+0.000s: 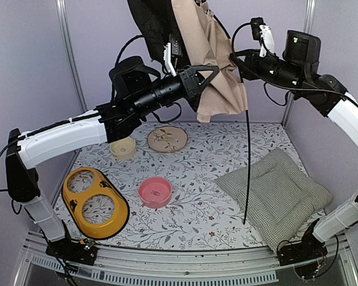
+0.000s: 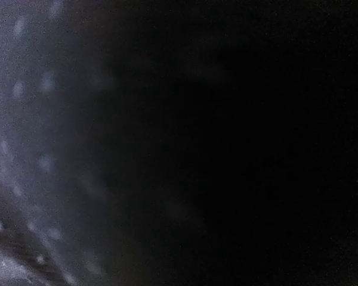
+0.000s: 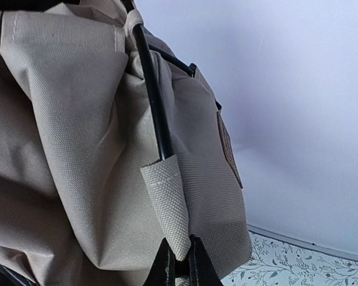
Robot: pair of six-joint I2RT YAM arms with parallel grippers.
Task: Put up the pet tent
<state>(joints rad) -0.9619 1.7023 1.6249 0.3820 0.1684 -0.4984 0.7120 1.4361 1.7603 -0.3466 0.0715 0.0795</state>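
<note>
I have the pet tent point(image 1: 210, 36) up in the air, at 12 o'clock in the top view, high over the table point(image 1: 215, 161). It does not look like a tent yet. It hangs in a floppy beige bunch with some black lining at the top.

My right gripper point(image 3: 180, 265) is pinched narrow on a little cloth pocket point(image 3: 166, 202) at the tent's edge. A thin black pole point(image 3: 150, 95) runs down into that pocket from 12 o'clock. The small brown label point(image 3: 228, 149) sits at about 3 o'clock from it.

My left gripper point(image 1: 204, 74) pokes into the cloth from 9 o'clock. It is shut narrow (its own camera shows only dark, so I think cloth covers it).

A long hanging pole point(image 1: 247, 161) drops straight down toward 6 o'clock. Its tip ends just beside the green-checked cushion point(image 1: 275, 193). I cannot tell if it touches the table.

I think this is the opening-out step: the tent is lifted but not spread. Next, I think the loose pole has to be bent and its tip fed into a pocket. That calls for a firm pinch and slow arms, so the cloth does not slip out.
</note>
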